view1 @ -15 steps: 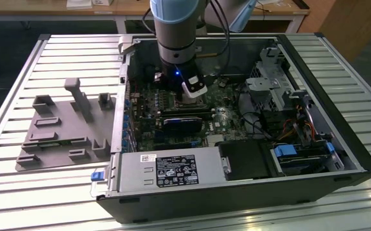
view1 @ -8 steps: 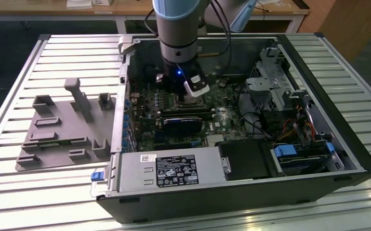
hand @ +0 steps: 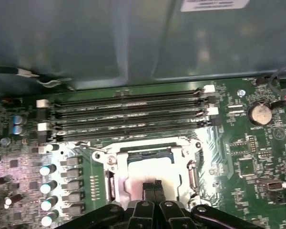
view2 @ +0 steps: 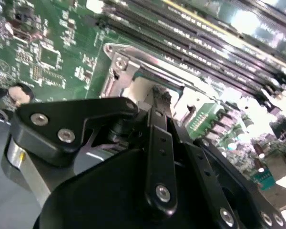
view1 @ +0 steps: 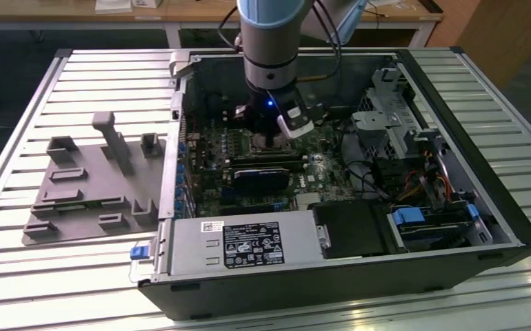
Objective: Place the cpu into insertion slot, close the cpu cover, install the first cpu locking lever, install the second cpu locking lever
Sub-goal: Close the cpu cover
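A slatted metal table (view1: 486,76) carried an open black computer case (view1: 339,289), with a grey moulded plastic fixture tray (view1: 81,193) lying beside it on the exterior view's left. The grey and blue robot arm (view1: 270,41) reached straight down into the case, over the green circuit board (hand: 243,162).

Four long narrow black memory slots (hand: 128,112) ran side by side across the board. Just beside them sat the insertion slot (hand: 109,183), a small square socket with a silver metal rim. The cpu cover (hand: 148,144), a thin silver frame with a square window, lay around the socket. Whether it sat fully flat could not be told.

The cpu (hand: 133,174), a small flat chip with a dull silver-grey top, rested inside the socket, and its top showed through the window.

The black gripper (hand: 152,187) hung directly over the chip. Its two fingertips (hand: 148,187) were pressed together with nothing between them, at or just above the metal top. Contact could not be judged.
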`<state>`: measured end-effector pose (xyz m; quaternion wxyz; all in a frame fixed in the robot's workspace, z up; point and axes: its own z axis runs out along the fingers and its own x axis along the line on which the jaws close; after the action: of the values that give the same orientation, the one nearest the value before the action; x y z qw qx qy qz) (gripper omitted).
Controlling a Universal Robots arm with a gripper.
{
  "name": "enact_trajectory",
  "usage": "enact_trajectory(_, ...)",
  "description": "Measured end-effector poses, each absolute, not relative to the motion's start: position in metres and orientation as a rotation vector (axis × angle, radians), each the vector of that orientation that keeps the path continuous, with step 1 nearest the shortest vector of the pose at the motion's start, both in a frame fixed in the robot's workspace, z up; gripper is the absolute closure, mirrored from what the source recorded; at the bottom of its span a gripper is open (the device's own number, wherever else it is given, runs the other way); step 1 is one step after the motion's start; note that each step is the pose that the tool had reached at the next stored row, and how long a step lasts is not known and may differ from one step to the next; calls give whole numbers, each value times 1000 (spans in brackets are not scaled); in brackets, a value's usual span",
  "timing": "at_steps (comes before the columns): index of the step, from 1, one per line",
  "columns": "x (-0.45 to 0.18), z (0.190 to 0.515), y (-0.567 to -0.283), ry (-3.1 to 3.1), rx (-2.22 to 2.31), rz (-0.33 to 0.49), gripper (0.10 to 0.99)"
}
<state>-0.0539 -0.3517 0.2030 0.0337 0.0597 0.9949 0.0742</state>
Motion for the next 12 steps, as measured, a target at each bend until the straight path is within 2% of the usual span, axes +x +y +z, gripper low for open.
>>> enact_trajectory(6,-53,208,-347,3063,182,179,984)
enact_trajectory(12,-53,221,-346,3063,182,169,984)
